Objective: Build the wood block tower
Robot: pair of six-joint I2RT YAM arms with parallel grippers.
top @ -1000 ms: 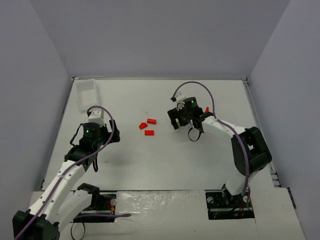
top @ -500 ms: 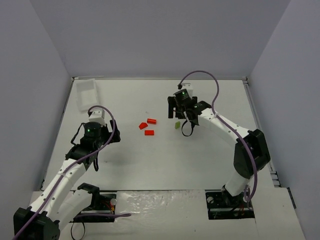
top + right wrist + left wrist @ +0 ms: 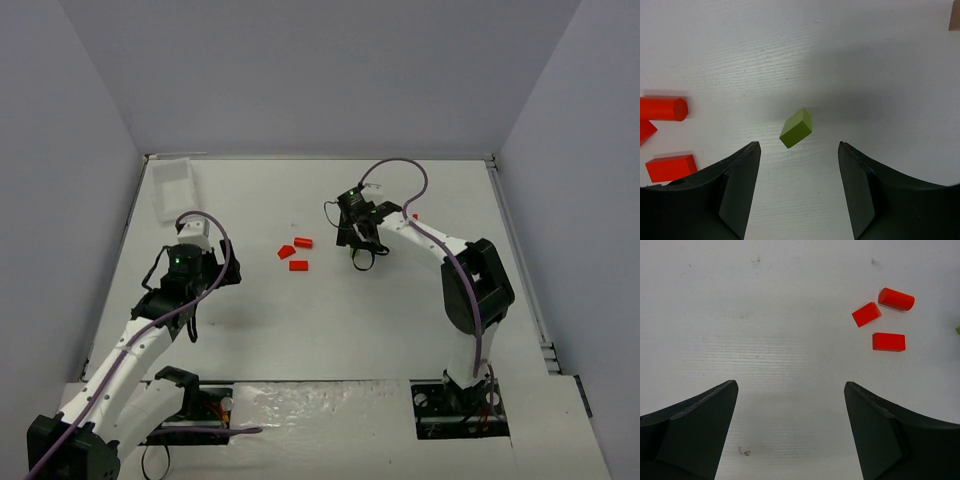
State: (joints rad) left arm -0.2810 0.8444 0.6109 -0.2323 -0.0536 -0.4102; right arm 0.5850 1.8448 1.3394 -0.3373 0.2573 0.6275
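A small yellow-green block (image 3: 796, 128) lies on the white table just beyond the tips of my right gripper (image 3: 799, 146), which is open and empty. In the top view that gripper (image 3: 355, 238) hangs over the block and partly hides it. To its left lie three red blocks: a cylinder (image 3: 303, 242), a wedge (image 3: 287, 252) and a bar (image 3: 298, 265). They also show in the left wrist view as cylinder (image 3: 896, 298), wedge (image 3: 866, 314) and bar (image 3: 888, 341). A tan piece (image 3: 955, 20) lies at the right wrist view's top right edge. My left gripper (image 3: 790, 385) is open and empty over bare table, well left of the blocks.
A clear white plastic tray (image 3: 172, 185) stands at the back left corner. Another small red block (image 3: 413, 217) lies beside the right arm's forearm. Grey walls close the table on three sides.
My right gripper has turned; the green block showed beside it half a second ago and now sits between its open fingertips. The left arm has not moved.
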